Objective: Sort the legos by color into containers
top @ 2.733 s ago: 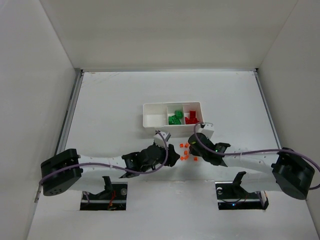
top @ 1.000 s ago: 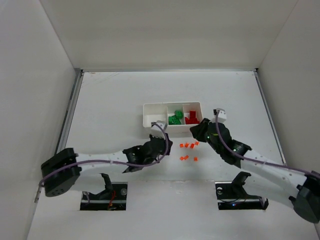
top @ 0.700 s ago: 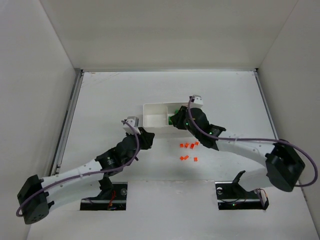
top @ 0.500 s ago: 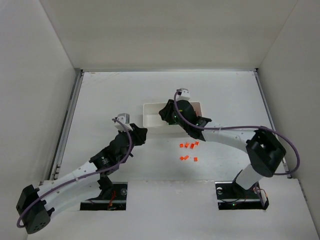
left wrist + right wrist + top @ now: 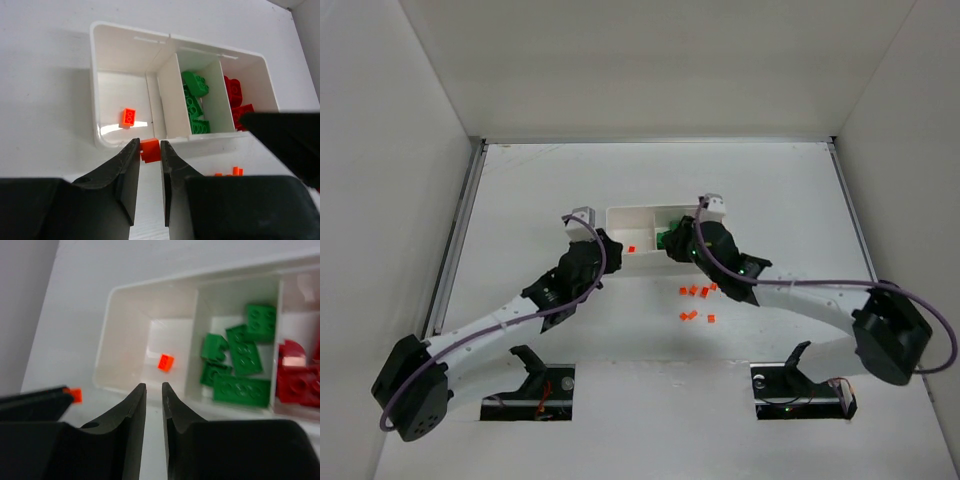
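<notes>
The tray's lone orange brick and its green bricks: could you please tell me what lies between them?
A thin white divider wall stands between them, clearest in the left wrist view.

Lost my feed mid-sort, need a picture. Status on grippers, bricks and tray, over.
Left gripper shut on orange brick at tray's near wall. Right gripper closed, empty, over tray. Another orange piece in left compartment; path clear.

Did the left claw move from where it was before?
Yes. The left gripper, holding an orange brick, went from beside the loose orange bits up and left to the white tray's left end.
</notes>
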